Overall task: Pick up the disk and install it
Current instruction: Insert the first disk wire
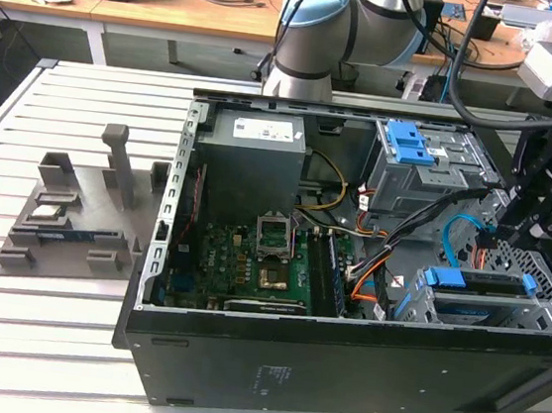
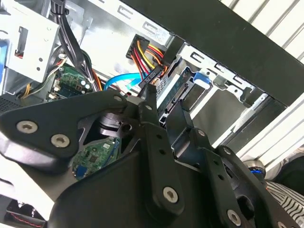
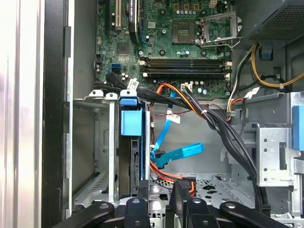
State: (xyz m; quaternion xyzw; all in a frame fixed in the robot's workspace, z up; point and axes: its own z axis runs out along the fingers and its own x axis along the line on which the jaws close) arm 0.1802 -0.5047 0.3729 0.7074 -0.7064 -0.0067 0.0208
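Note:
The disk [image 1: 476, 285], silver with a blue carrier frame, sits in the lower drive cage [image 1: 533, 314] of the open computer case, at the exterior view's right. In the first wrist view the disk [image 3: 135, 142] stands on edge in the cage with its blue tab [image 3: 131, 122] showing. My gripper [image 1: 500, 237] hangs just above the cage. In the second wrist view its fingers [image 2: 150, 97] stand apart, and the disk's connector end [image 2: 172, 92] shows through the gap behind them. Nothing sits between them, so the gripper [image 2: 166, 102] is open.
A loose blue data cable [image 3: 178, 153] and orange-red-yellow power wires [image 2: 142, 52] lie beside the cage. The motherboard [image 1: 265, 260], grey power supply box [image 1: 257, 150] and upper drive bay [image 1: 425, 164] fill the case. A grey fixture tray [image 1: 65, 222] lies at the exterior view's left.

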